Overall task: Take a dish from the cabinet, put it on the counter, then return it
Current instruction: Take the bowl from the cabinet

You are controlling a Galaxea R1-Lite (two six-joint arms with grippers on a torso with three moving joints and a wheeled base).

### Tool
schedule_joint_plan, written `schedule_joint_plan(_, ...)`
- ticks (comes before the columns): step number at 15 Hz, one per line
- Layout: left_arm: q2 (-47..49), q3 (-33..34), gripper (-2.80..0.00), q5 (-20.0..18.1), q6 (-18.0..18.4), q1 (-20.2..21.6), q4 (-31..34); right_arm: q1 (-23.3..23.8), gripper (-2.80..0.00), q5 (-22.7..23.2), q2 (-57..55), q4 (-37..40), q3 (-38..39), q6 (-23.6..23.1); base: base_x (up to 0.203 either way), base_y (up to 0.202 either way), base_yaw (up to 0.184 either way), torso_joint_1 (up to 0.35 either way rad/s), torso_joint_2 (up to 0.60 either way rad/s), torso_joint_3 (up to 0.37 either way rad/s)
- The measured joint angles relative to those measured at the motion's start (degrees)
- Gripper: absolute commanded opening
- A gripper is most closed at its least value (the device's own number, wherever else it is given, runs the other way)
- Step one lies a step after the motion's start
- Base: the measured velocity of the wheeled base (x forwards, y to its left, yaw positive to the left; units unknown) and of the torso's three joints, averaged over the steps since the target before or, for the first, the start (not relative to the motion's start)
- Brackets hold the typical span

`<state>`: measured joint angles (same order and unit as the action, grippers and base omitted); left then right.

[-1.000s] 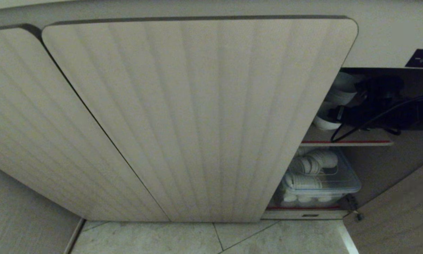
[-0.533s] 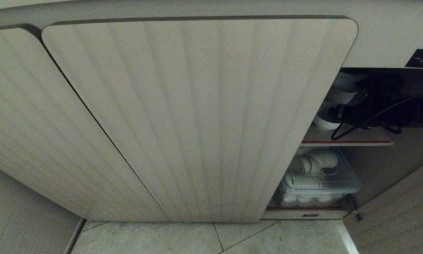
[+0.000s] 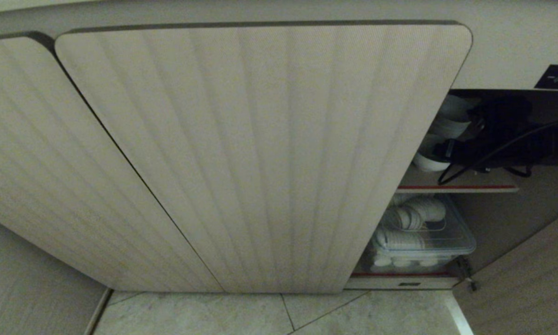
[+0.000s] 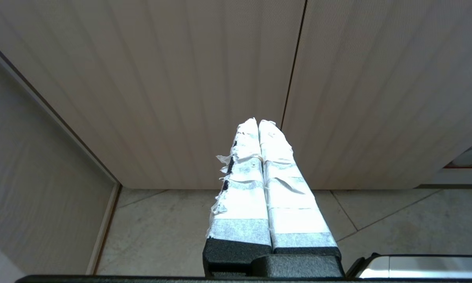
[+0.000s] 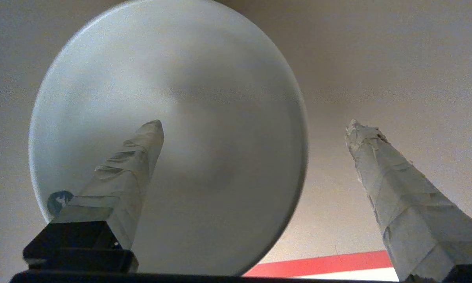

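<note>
**Inside the cabinet, jaws spread around the rim of a bowl**

Right now the right gripper (image 5: 255, 125) is inside the open compartment of the cabinet (image 3: 260, 153), above the red-edged shelf (image 3: 455, 188), with its two taped fingers (image 5: 393, 184) spread wide and holding nothing. In the right wrist view one finger overlaps the face of the white bowl (image 5: 204, 98) while the other stands well off to the side past its rim; whether either finger touches the ceramic I cannot tell. In the head view the dark arm reaches in from the right edge of the opening, towards white bowls (image 3: 435, 160) near the shelf's left end, half hidden behind the closed ribbed door. Below the shelf sits a clear lidded bin (image 3: 423, 235) of white crockery.

The left gripper (image 4: 259, 125) is parked low in front of the closed doors, fingers pressed together and empty, over the tiled floor (image 4: 173, 232).

The step in hand looks like the first pickup. To do it well, I would bring the rim squarely between the fingers, one inside and one outside the wall, then close gently. Glazed ceramic is slick, so bite deep enough on the wall, lift clear of the neighbouring bowls, and draw straight out past the door edge.
</note>
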<state>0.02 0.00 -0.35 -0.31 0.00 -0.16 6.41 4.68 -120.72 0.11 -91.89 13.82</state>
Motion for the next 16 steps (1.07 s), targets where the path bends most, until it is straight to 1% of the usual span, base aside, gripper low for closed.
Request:
schedule_joint_plan(7, 0.0, 0.0, -2.80, 0.0, 0.0, 0.0, 0.0, 0.0, 0.00, -0.1, -0.3, 2.1, -1.1, 0.0, 0.000, 0.000, 0.000, 0.000, 0.00, 0.000)
schedule_joint_plan(14, 0.0, 0.0, -2.80, 0.0, 0.0, 0.0, 0.0, -0.1, 0.00, -0.1, -0.6, 2.0, -1.6, -0.1, 0.000, 0.000, 0.000, 0.000, 0.00, 0.000)
schedule_joint_plan(15, 0.0, 0.0, -2.80, 0.0, 0.0, 0.0, 0.0, -0.1, -2.80, -0.1, -0.7, 2.0, -1.6, -0.2, 0.000, 0.000, 0.000, 0.000, 0.00, 0.000)
schedule_joint_plan(16, 0.0, 0.0, -2.80, 0.0, 0.0, 0.0, 0.0, -0.1, -2.80, -0.1, -0.7, 2.0, -1.6, -0.2, 0.000, 0.000, 0.000, 0.000, 0.00, 0.000)
